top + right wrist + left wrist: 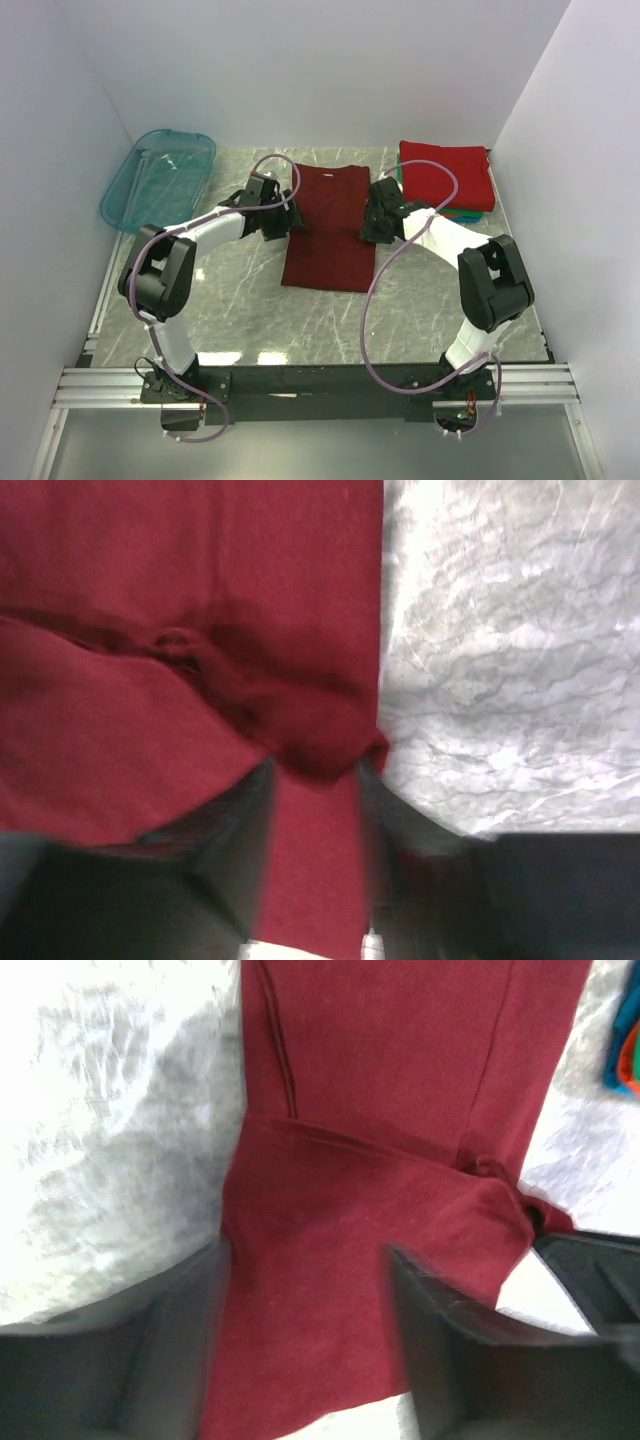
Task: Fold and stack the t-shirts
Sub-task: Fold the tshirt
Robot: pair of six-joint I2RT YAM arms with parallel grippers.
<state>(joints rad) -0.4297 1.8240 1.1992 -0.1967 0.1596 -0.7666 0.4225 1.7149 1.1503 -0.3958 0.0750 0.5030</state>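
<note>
A dark maroon t-shirt (330,240) lies flat in the middle of the table, folded into a long strip. My left gripper (280,215) is at its left edge, open, with its fingers straddling the cloth (400,1060) low over it. My right gripper (378,222) is at the shirt's right edge. Its fingers are close together on a bunched fold of the maroon cloth (320,755). A crease runs across the shirt between the two grippers. A folded stack with a bright red t-shirt (445,175) on top and green, orange and blue ones under it sits at the back right.
A translucent teal tub (160,175) stands at the back left. White walls close in the table on the left, back and right. The edge of the stack (628,1050) shows in the left wrist view, beyond the shirt.
</note>
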